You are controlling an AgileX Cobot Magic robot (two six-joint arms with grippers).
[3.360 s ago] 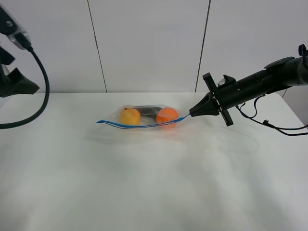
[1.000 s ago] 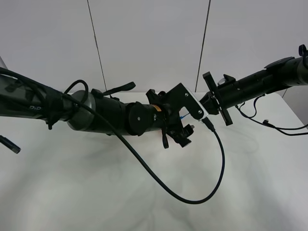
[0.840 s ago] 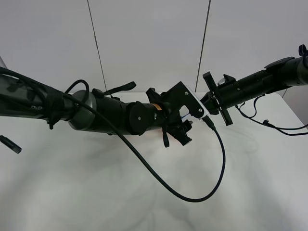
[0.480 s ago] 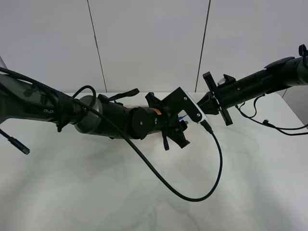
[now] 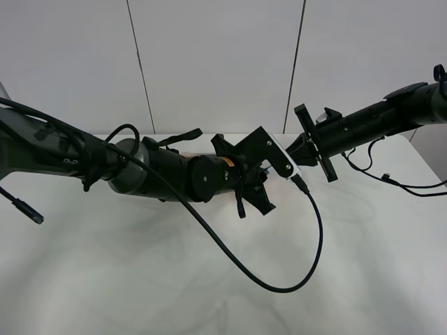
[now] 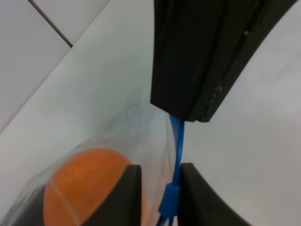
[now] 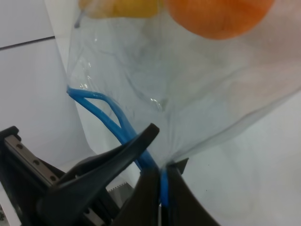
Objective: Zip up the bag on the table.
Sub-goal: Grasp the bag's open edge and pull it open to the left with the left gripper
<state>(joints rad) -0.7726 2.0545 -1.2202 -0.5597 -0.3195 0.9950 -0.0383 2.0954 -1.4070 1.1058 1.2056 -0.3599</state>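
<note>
**A:** Does the high camera show the bag?

**B:** Hardly. The left arm lies stretched low across the far middle of the table and hides it. Only a speck of blue peeps out by the wrist.

**A:** And the wrist cameras?

**B:** They fill that in. The right one shows clear plastic with an orange ball and a yellower ball inside. The blue strip splits into two strands away from the right gripper, whose fingers are pinched tight on the strip's end.

**A:** The left gripper?

**B:** Its two fingers stand either side of the strip, just short of the right gripper's tip, with a narrow gap. A sliver of space shows on the ball's side, so it isn't squeezed flat.

**A:** The arms themselves?

**B:** The right arm reaches in from the right, slanting down toward the middle. The two grippers meet nearly tip to tip. A black cable loops from the left wrist over the table.
</note>
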